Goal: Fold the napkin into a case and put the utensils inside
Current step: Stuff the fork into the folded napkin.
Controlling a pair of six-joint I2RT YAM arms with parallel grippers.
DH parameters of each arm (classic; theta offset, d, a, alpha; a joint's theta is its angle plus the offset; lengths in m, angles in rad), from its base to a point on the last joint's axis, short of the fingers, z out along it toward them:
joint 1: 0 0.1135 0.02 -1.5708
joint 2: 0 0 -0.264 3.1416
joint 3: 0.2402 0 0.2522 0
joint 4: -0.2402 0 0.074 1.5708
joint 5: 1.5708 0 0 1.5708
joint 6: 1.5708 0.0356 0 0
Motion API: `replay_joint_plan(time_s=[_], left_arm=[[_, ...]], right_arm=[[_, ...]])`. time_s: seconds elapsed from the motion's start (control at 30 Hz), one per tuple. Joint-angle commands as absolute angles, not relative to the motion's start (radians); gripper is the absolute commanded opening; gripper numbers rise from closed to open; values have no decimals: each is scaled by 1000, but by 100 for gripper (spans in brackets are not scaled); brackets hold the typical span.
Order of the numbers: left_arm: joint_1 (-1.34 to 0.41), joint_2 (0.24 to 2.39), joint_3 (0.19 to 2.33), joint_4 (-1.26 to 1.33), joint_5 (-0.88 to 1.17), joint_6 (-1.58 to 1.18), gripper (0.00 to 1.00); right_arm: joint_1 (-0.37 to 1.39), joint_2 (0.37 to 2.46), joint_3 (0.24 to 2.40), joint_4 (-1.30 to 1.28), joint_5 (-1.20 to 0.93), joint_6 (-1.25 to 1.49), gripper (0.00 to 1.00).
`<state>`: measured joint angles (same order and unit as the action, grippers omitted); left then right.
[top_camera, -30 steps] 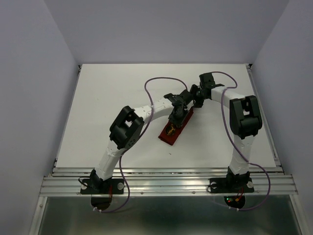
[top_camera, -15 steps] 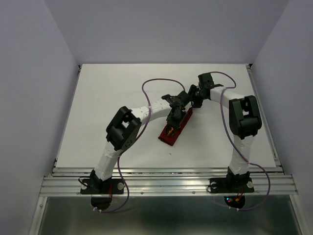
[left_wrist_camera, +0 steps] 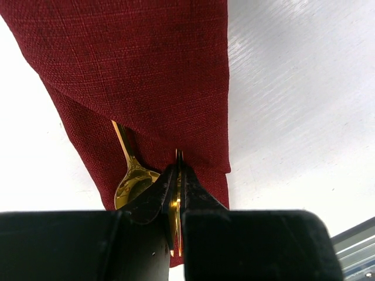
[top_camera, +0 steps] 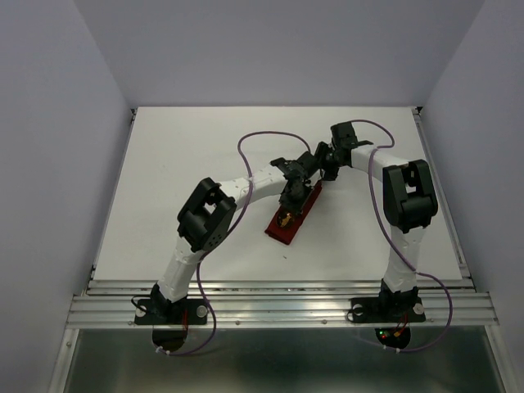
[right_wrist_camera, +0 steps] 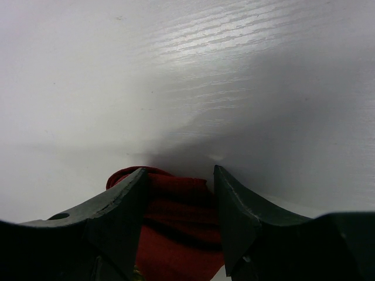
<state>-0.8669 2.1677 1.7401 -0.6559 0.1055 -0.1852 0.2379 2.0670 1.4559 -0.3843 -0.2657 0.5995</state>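
Left end effector: narrowed to a slit, its two fingers pinching a thin gold fork seen edge-on between them.
Fork: held upright in the pinch, its tip poking out just ahead of the fingertips and touching the cloth.
Spoon: just beside the left end effector, on the left in its wrist view; the bowl lies on the cloth by the finger and the thin handle runs ahead, under a slanting fold.
Case: a dark red folded strip that begins behind the left fingertips and stretches away ahead of them, flat on the surface.
Right end effector: fingers part-way apart, set down over the far end of the case.
Cloth at right end effector: rumpled red fabric fills the gap between the two fingers and shows a little past one of them; I cannot tell whether it is squeezed.
Both end effectors: close together, one at each end of the case's far half.
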Motion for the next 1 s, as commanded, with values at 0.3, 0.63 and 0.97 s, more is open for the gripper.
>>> replay_joint_plan(time_s=[0.3, 0.63, 0.97], left_arm=[[-867, 2200, 1867, -669, 130, -172, 1], [-867, 2180, 1852, -670, 137, -173, 30], [-867, 2060, 1792, -673, 124, -201, 30]], right_arm=[[253, 2040, 1431, -410, -249, 597, 55], [253, 2030, 1422, -410, -238, 601, 56], [253, 1899, 1390, -411, -68, 626, 67]])
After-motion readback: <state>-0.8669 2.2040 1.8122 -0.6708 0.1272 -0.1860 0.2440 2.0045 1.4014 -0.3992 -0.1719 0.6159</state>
